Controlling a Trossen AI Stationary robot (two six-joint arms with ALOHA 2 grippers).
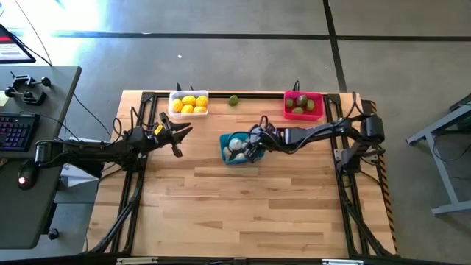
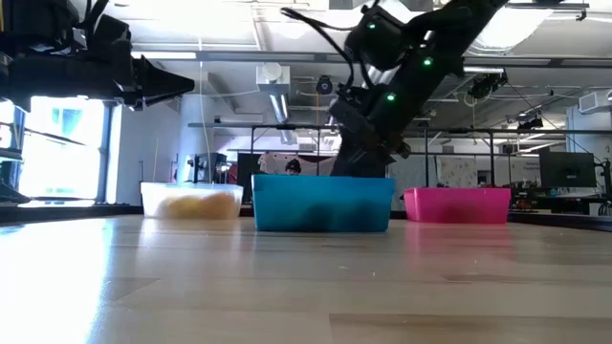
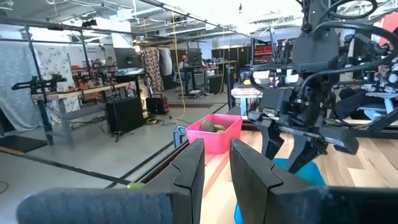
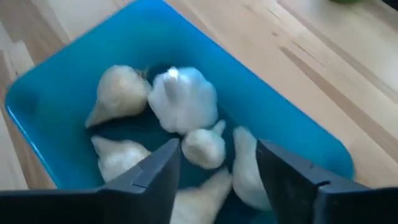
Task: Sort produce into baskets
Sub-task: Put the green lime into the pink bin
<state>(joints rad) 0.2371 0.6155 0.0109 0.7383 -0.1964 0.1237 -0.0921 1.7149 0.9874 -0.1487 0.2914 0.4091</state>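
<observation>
Right tool [image 4: 217,171] | parted, empty | over garlic bulbs [image 4: 183,99] in teal basket [image 4: 56,87]

Right arm [image 1: 316,134] stretched from the table's right edge toward its middle, wrist bent down. Right gripper [image 4: 217,163] low, fingers [image 4: 155,171] parted, nothing between them. Left arm [image 1: 88,151] reaching in from the left edge, roughly level, raised well above the tabletop (clear in the low view). Left gripper [image 3: 214,165] pointing toward the right arm, fingers [image 3: 189,168] close together with a narrow gap, holding nothing.
</observation>
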